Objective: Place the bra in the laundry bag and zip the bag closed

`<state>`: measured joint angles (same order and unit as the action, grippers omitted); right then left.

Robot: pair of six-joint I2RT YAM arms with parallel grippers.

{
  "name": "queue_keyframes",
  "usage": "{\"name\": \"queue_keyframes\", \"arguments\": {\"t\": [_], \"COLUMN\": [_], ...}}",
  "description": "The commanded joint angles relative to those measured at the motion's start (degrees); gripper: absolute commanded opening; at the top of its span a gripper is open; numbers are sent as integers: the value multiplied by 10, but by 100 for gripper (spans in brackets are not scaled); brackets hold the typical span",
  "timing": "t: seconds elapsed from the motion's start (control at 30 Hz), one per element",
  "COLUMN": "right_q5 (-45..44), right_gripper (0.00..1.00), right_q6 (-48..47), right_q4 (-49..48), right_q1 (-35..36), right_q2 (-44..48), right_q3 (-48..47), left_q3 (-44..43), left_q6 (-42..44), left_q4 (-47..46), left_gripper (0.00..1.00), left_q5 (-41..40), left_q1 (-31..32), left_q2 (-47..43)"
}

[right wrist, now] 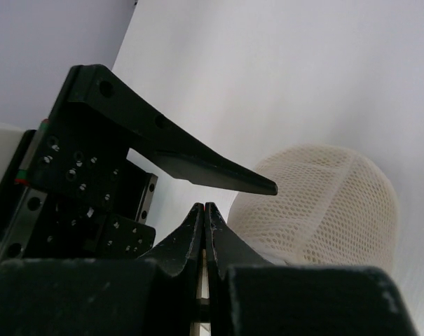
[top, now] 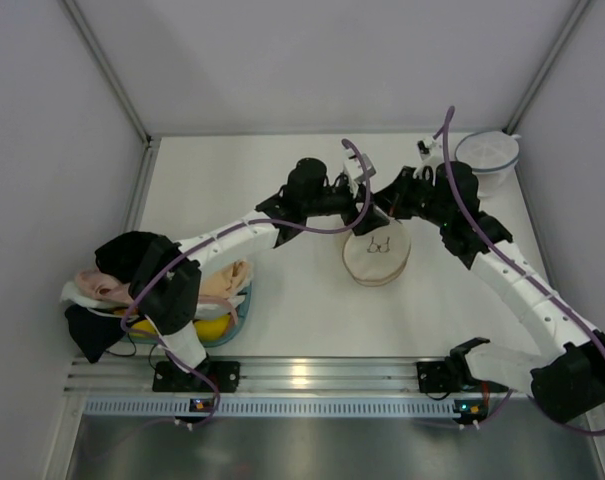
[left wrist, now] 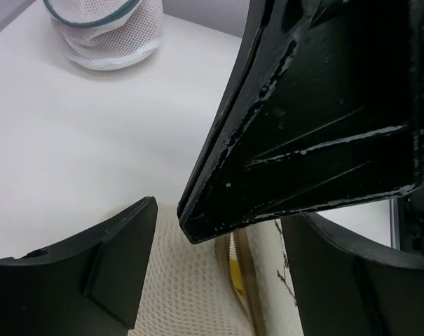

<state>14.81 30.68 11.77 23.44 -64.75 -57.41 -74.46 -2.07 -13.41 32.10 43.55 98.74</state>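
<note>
Left gripper (left wrist: pixel 222 213) jaws wide apart, empty, laundry bag (left wrist: pixel 190 294) zip just below. Right gripper (right wrist: pixel 204 207) clamped shut between them, contents unclear.

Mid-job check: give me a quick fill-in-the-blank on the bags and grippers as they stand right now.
1. The right gripper has its jaws ____.
2. The bra, glimpsed through the zip gap of the laundry bag, is ____ in colour.
3. The blue-rimmed mesh bag stands at the far ____ corner of the table.

Missing words: shut; yellow; right.
</note>
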Motion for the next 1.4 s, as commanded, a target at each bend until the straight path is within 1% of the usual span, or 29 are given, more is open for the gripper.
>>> {"name": "queue_keyframes", "arguments": {"t": [0.0,0.03,0.13,0.17,0.23,0.27,0.3,0.33,0.37,0.4,0.47,0.57,0.63,0.67,0.7,0.73,0.77,0.8,0.87,0.9,0.93,1.0,1.13,1.27,1.37], "right_q5": [-2,-1,-1,-2,-1,-1,-1,-1,-1,-1,-4,-14,-22,-25,-27,-39,-49,-62,-105,-118,-133,-132,-103,-70,-58], "right_gripper": [0,0,0,0,0,0,0,0,0,0,1,13,16,20,27,53,62,76,85,88,88,90,90,90,90], "right_q6": [7,9,14,15,16,16,17,18,18,18,18,15,11,9,7,2,-3,-6,-18,-20,-20,-11,36,78,106], "right_q4": [-40,-41,-47,-47,-47,-47,-47,-47,-45,-44,-34,-10,-1,4,13,27,40,72,93,103,112,108,63,-13,-30], "right_q1": [6,6,6,6,6,6,6,6,6,6,6,5,5,4,2,1,-1,-3,-8,-13,-16,-29,-35,-37,-37], "right_q2": [23,23,23,23,25,25,25,25,25,26,25,25,30,33,36,38,38,39,46,51,59,65,73,74,71], "right_q3": [-9,-9,-5,-4,-3,-3,-2,-2,-2,-3,-6,-15,-21,-23,-28,-32,-38,-49,-51,-45,-39,-15,35,80,101], "left_q3": [7,9,11,12,15,17,17,17,17,17,26,44,59,62,65,69,71,74,84,87,96,106,122,135,147], "left_q6": [-1,0,0,-1,-3,-8,-9,-11,-15,-17,-28,-43,-45,-46,-46,-46,-44,-43,-39,-38,-38,-33,-33,-40,-40], "left_q4": [-40,-41,-45,-49,-58,-63,-66,-71,-72,-73,-91,-115,-124,-131,-131,-131,-131,-131,-130,-130,-130,-130,-126,-126,-126], "left_gripper": [76,70,56,47,44,37,32,25,5,0,0,0,0,0,0,0,0,0,0,0,0,0,0,0,0], "left_q5": [10,9,1,-2,-5,-5,-1,2,4,4,19,45,51,62,69,74,77,87,101,110,111,112,122,120,115], "left_q1": [1,1,1,1,1,0,0,0,0,0,-6,-19,-26,-31,-34,-36,-40,-42,-47,-50,-52,-56,-58,-57,-55], "left_q2": [1,1,1,1,3,3,3,4,4,4,0,-12,-24,-27,-30,-37,-41,-43,-57,-60,-70,-80,-96,-103,-109]}}
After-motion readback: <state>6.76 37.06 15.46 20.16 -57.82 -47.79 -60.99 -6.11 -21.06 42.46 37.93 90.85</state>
